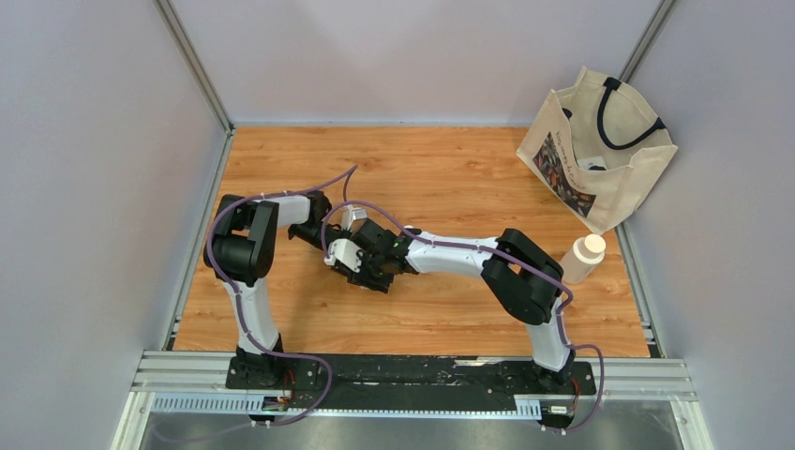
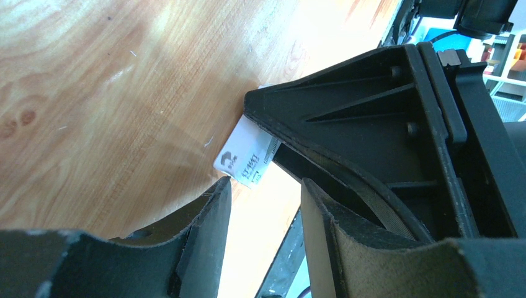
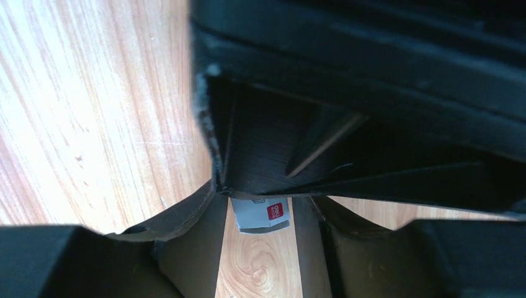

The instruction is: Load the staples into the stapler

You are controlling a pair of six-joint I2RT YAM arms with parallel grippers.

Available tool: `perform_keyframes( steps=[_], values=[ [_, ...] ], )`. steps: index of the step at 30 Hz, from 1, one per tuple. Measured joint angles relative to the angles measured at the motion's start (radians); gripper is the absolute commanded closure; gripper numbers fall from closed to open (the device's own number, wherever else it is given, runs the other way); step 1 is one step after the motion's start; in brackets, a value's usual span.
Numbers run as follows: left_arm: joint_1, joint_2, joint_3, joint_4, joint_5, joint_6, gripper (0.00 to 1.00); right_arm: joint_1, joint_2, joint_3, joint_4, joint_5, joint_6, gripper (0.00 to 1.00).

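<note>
Left claw (image 2: pixel 267 186) stood half-open, empty, white box (image 2: pixel 240 154) just beyond tips. Right claw (image 3: pixel 263 200) straddled it, grip unclear. Staples unseen; loading looked unfinished.

Top camera overhead, 2 wrist cameras close above table (image 2: pixel 93 93), sharing white item (image 2: pixel 242 155)

The red label (image 3: pixel 273 213) on the white box cannot be read.

Table (image 1: pixel 450 169) showing wood grain, smooth, glaring with sheen. Small box looking like printed white card. Left gripper (image 2: pixel 265 183) showing matt black plastic, edges wearing rough. Tote bag (image 1: pixel 600 155) looking like cream cloth. Bottle (image 1: pixel 583 258) appearing smooth white plastic.
</note>
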Motion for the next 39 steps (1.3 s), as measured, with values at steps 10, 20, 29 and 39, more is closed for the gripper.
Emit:
perform_keyframes(
  steps=[10, 20, 29, 39],
  values=[
    [0.000, 0.000, 0.000, -0.003, 0.002, 0.000, 0.48, -0.006, 0.000, -0.001, 0.018, 0.037, 0.012, 0.55],
    [0.000, 0.005, 0.002, 0.003, 0.007, -0.016, 0.48, -0.005, 0.000, -0.002, 0.018, 0.033, 0.012, 0.54],
    [0.000, 0.025, 0.002, 0.035, 0.016, -0.069, 0.49, 0.000, 0.000, 0.000, 0.014, 0.037, 0.021, 0.55],
    [0.000, 0.056, 0.002, 0.106, 0.045, -0.154, 0.52, 0.006, 0.000, 0.001, 0.010, 0.023, 0.068, 0.55]
  ],
)
